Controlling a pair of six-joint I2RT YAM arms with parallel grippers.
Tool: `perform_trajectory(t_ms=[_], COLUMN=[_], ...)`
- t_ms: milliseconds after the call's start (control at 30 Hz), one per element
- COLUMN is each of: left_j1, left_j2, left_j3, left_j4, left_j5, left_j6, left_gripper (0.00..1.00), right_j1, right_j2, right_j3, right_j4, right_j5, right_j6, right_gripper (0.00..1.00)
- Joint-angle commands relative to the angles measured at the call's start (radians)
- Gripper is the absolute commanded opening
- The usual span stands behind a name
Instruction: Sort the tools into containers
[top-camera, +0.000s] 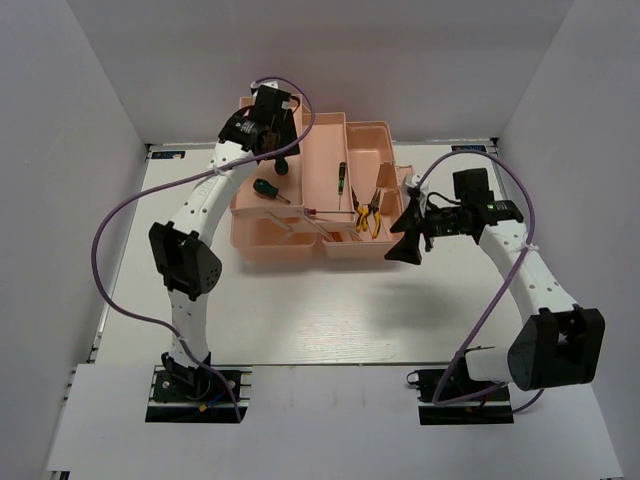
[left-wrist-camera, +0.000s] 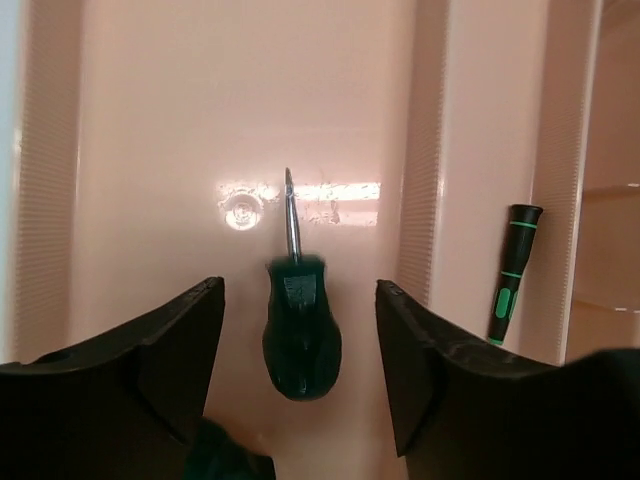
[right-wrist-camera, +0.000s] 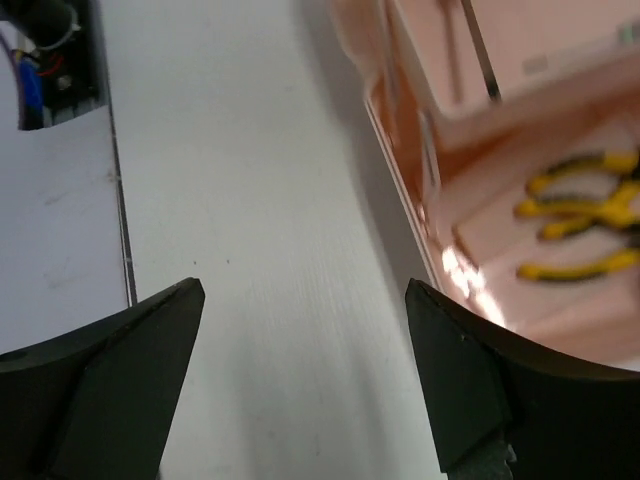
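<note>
The salmon-pink toolbox lies open at the back of the table. My left gripper hangs over its left tray, jaws open. A dark green stubby screwdriver lies flat on the tray floor between the fingers, touching neither. A second green stubby screwdriver lies nearer in the same tray. A thin black-green screwdriver rests in the middle compartment. Two yellow-handled pliers lie in the right compartment. My right gripper stands open and empty over the white table, just right of the toolbox.
White walls enclose the table on the left, back and right. Purple cables loop from both arms. The white tabletop stretches between the toolbox and the arm bases.
</note>
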Motion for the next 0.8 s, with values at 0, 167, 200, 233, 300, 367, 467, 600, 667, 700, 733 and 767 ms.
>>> perform_trajectory(t_ms=[0,167,200,233,300,367,467,600,667,700,733,767], left_j1=[0.031,0.042,0.051,0.051,0.051,0.072,0.094,0.116,0.138,0.139,0.152,0.169], left_j2=[-0.057,-0.144,-0.175,-0.262,-0.382,-0.574,-0.772,-0.917,-0.953,-0.971,-0.988,-1.025], left_j3=[0.004,0.05,0.035,-0.026,-0.139,-0.329,-0.535,-0.788,-0.873,-0.966,-1.012,-1.058], left_j4=[0.034,0.043,0.043,0.052,0.082,0.105,0.054,-0.044,-0.065,-0.066,-0.056,-0.021], left_j5=[0.08,0.09,0.075,0.046,0.011,-0.06,-0.155,-0.209,-0.192,-0.171,-0.157,-0.143], left_j6=[0.043,0.055,0.055,0.055,0.046,-0.002,-0.098,-0.255,-0.348,-0.376,-0.406,-0.446], left_gripper=[0.74,0.8,0.77,0.71,0.18,0.0,0.24,0.66,0.71,0.73,0.75,0.76], right_j1=[0.055,0.258,0.281,0.371,0.451,0.546,0.637,0.707,0.737,0.742,0.756,0.759], right_j2=[-0.001,0.123,0.14,0.191,0.22,0.277,0.34,0.447,0.49,0.503,0.513,0.533], right_j3=[0.097,0.162,0.173,0.197,0.207,0.208,0.223,0.306,0.331,0.335,0.351,0.367], right_j4=[-0.043,0.1,0.129,0.173,0.241,0.385,0.532,0.582,0.626,0.647,0.651,0.657], right_j5=[-0.184,-0.155,-0.102,-0.087,0.009,0.066,0.211,0.408,0.456,0.471,0.506,0.517], right_j6=[-0.237,-0.32,-0.334,-0.343,-0.368,-0.363,-0.336,-0.333,-0.333,-0.336,-0.334,-0.337], right_gripper=[0.88,0.77,0.69,0.66,0.58,0.56,0.61,0.61,0.61,0.61,0.61,0.61])
